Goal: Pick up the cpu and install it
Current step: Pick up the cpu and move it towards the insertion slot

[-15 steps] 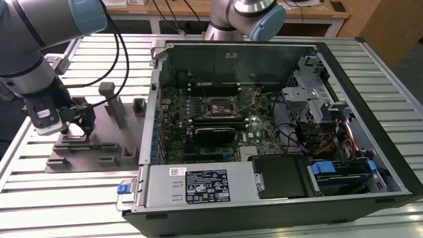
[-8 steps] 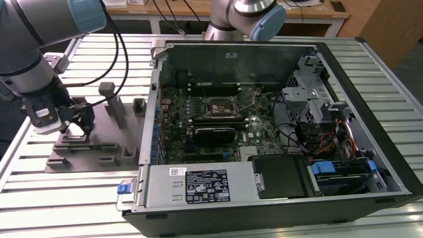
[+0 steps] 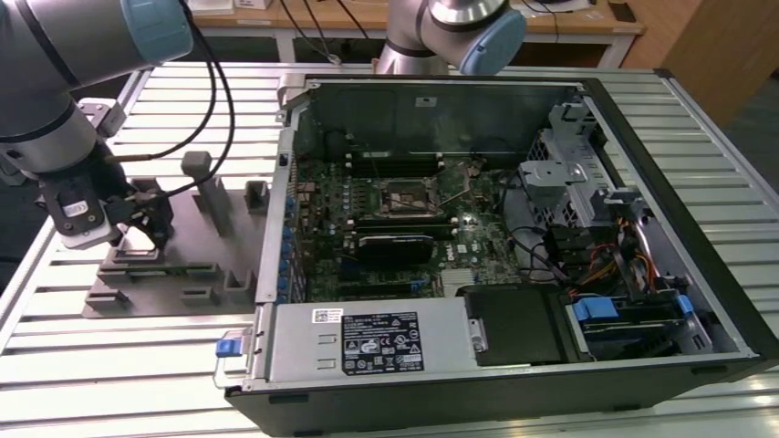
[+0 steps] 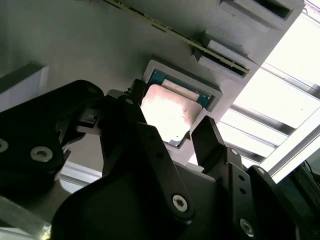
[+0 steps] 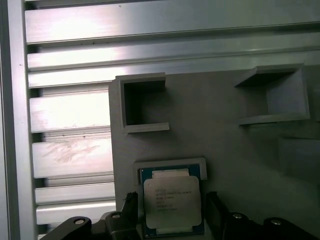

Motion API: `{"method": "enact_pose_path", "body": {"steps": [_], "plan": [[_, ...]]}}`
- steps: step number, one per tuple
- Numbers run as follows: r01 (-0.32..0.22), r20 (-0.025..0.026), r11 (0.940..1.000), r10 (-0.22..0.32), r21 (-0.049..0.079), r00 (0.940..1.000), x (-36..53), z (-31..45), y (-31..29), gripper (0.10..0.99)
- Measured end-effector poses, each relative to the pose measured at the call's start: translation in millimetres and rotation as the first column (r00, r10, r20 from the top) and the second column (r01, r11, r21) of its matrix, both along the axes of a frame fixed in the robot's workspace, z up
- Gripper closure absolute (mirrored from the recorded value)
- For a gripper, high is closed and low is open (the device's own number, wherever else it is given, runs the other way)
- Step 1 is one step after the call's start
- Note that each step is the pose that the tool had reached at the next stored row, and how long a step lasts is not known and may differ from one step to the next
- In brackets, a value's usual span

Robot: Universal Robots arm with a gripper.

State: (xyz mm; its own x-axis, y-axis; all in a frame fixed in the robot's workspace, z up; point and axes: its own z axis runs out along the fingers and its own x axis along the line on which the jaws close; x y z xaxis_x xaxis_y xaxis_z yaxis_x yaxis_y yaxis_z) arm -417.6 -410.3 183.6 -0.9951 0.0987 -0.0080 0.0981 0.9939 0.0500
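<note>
The cpu (image 5: 172,200), a small square chip with a pale silver top, lies flat in a framed recess of the grey tray (image 5: 225,150). It also shows in the second wrist view as the cpu (image 4: 167,110) in the same recess. My gripper (image 5: 171,212) is lowered over it and open, with one black finger on each side of the chip and a small gap to each edge. In the exterior view the gripper (image 3: 131,224) hangs over the tray (image 3: 182,274) at the exterior view's left, and the chip's bright top shows under it.
An open computer case (image 3: 512,228) lies to the exterior view's right of the tray, with the black-framed motherboard socket (image 3: 404,199) near its middle. Upright tray posts (image 3: 204,187) stand close to the gripper. A second arm's base (image 3: 469,27) stands behind the case. The table is slatted aluminium (image 5: 70,115).
</note>
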Motion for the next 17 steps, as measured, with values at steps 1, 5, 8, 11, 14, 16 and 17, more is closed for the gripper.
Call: {"method": "enact_pose_path", "body": {"steps": [1,5,8,11,14,16,17], "plan": [[0.000,0.0000,1.0000,0.000,0.000,1.0000,0.0,-0.2,0.0,0.439],[0.000,0.0001,1.0000,0.000,0.000,1.0000,0.0,-1.2,0.0,0.439],[0.000,0.0003,1.0000,0.000,0.000,1.0000,0.0,-1.7,0.0,0.439],[0.000,0.0001,1.0000,0.000,0.000,1.0000,0.0,-1.8,0.0,0.439],[0.000,0.0002,1.0000,0.000,0.000,1.0000,0.0,-1.9,0.0,0.439],[0.000,0.0002,1.0000,0.000,0.000,1.0000,0.0,-1.9,0.0,0.439],[0.000,0.0004,1.0000,0.000,0.000,1.0000,0.1,-1.9,0.0,0.439]]}}
